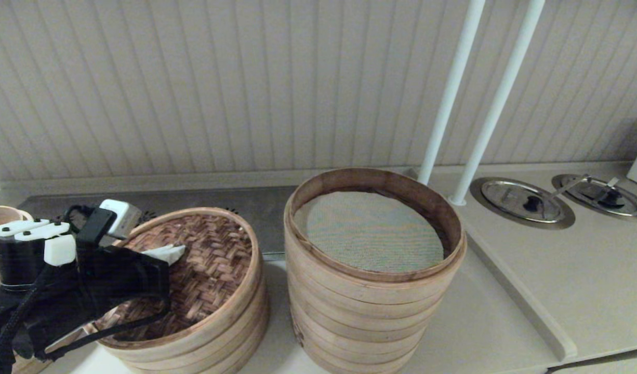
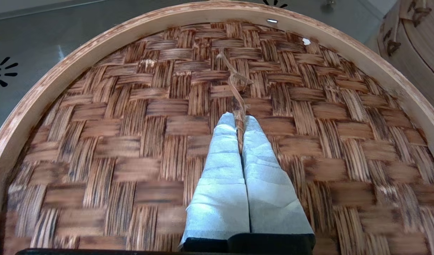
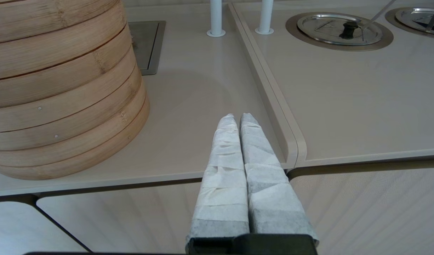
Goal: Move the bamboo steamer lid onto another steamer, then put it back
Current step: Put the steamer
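- Because our left gripper [image 2: 240,122] sits near us on the left, we start there: its two wrapped fingers are pressed together on the thin string loop [image 2: 237,83] on top of the bamboo steamer lid [image 1: 194,270].
- The lid lies on the short steamer [image 1: 230,332] at the near left, with its woven top facing up.
- The string is skinny, so we think it could slip out of the pinch or snap when we lift, and the lid would drop.
- The lid could also swing on the string and bump the tall rim beside it.
- Our right gripper [image 3: 238,120] waits low at the near right by the counter edge, fingers closed on nothing.
- Just right of the lid stands another steamer [image 1: 373,291], taller, open on top, with a grey-green liner inside.
- That height is what stands in our way; we must lift well above it.
- Farther right are two white poles [image 1: 474,98] and two metal covers [image 1: 523,200] set in the counter [image 1: 505,311].
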Available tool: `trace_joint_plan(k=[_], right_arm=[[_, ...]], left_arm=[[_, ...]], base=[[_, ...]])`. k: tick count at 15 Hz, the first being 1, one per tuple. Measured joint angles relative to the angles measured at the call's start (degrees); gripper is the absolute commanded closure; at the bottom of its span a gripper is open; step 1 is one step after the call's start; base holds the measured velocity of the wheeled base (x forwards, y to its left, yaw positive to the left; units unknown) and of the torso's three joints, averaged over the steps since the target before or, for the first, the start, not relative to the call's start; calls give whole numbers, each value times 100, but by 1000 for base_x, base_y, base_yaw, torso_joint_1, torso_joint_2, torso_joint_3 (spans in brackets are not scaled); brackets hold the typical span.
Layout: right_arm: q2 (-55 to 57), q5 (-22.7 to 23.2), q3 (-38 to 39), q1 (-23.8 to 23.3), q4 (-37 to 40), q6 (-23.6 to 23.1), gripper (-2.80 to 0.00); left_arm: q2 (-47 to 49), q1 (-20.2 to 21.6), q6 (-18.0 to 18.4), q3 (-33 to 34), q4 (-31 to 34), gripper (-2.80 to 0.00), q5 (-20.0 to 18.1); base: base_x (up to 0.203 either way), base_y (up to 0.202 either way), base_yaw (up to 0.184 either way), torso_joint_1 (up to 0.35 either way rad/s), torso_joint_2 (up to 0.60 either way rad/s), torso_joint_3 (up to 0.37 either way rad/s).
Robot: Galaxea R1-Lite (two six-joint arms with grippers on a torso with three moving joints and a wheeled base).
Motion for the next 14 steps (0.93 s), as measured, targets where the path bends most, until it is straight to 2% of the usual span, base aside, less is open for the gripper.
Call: trace_joint_plan(k=[7,11,14], right_arm=[[0,-1,0,0,-1,-1,0],[0,1,0,2,-2,0,0],[0,1,0,2,0,0,0]], left_arm=[[115,-77,13,-274,6,0,-13],[138,-121,4,-57,-47,0,-15],[116,-122,7,134,-364,0,-9]], base=[[0,0,0,0,0,0],[0,0,0,0,0,0],[0,0,0,0,0,0]])
